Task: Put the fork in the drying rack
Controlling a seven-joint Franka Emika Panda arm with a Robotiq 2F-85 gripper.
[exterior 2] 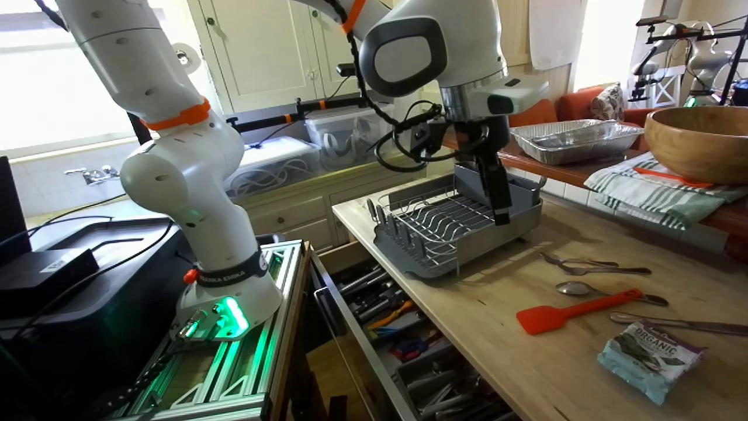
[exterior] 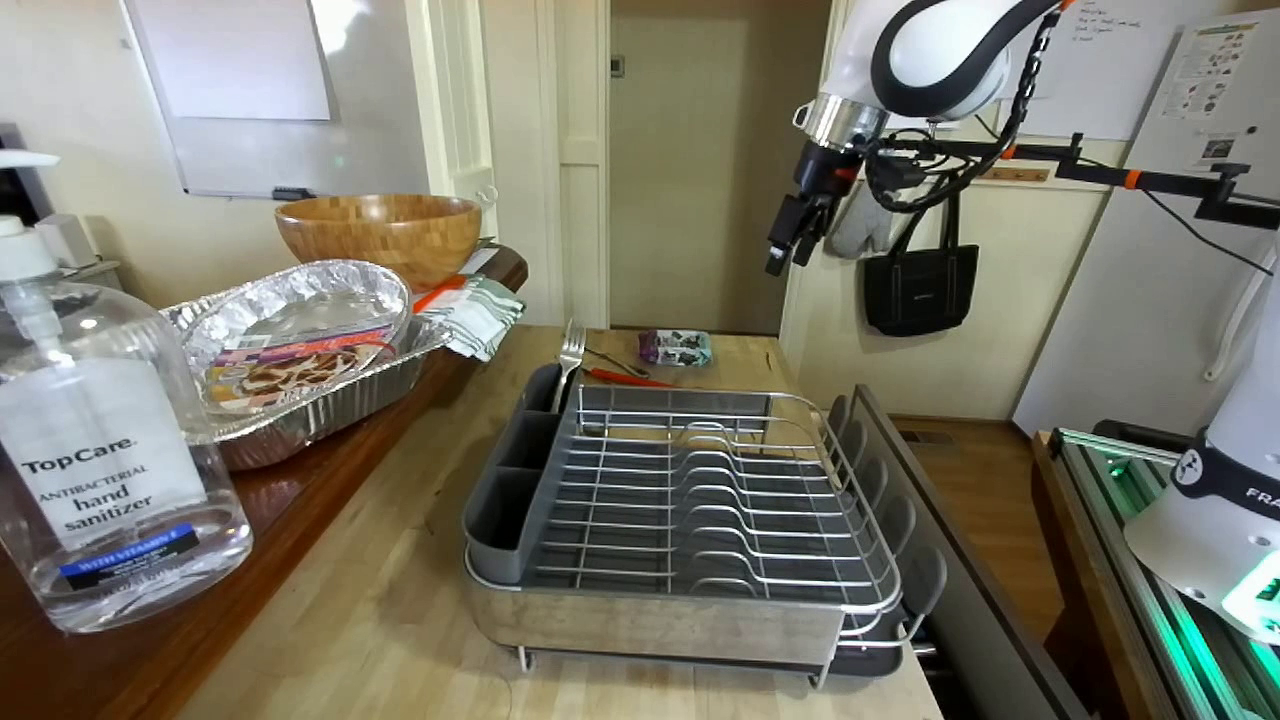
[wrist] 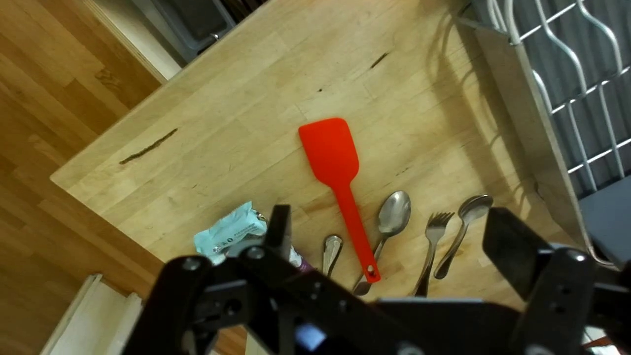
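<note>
A silvery fork point(wrist: 435, 230) lies on the wooden table between two spoons in the wrist view. It also shows in an exterior view point(exterior 2: 575, 271). Another fork point(exterior: 571, 352) stands tines up in the far compartment of the rack's grey utensil holder point(exterior: 500, 520). The silver wire drying rack point(exterior: 660, 620) stands on the table and also shows in an exterior view point(exterior 2: 499, 237) and at the right edge of the wrist view point(wrist: 535, 118). My gripper point(exterior: 789, 258) is in the air above the table, apart from everything. In the wrist view its fingers point(wrist: 387, 222) are wide apart with nothing held.
A red spatula point(wrist: 333, 153) overlaps the large spoon point(wrist: 394, 213). A knife point(exterior 2: 678, 323) and a snack packet point(exterior 2: 651, 356) lie nearby. An open drawer point(exterior 2: 409, 351) is below the table edge. Foil pans point(exterior: 300, 340), a wooden bowl point(exterior: 380, 235) and sanitizer point(exterior: 110, 450) stand on the ledge.
</note>
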